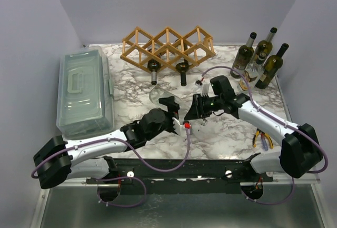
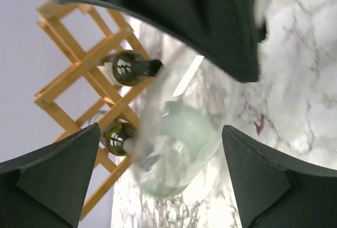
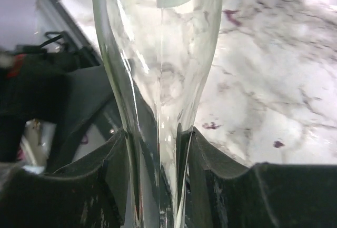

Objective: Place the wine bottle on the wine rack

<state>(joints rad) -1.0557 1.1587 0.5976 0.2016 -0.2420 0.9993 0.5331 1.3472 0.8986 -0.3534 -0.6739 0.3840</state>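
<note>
**The clear bottle is held, but it is not on the rack yet**

On the left sits the grey-green box (image 1: 84, 88). The left claw (image 2: 161, 128) is wide open and holds nothing. Just past it is the clear wine bottle (image 2: 179, 149), low by the table and in front of the wine rack (image 1: 167, 46), not in it. Two dark bottles (image 1: 154, 71) already lie in the rack. The right claw (image 3: 158, 144) squeezes the clear bottle's thin neck. More bottles (image 1: 263, 54) stand far right. I think sliding the clear bottle into an empty hole is still left to do.
</note>
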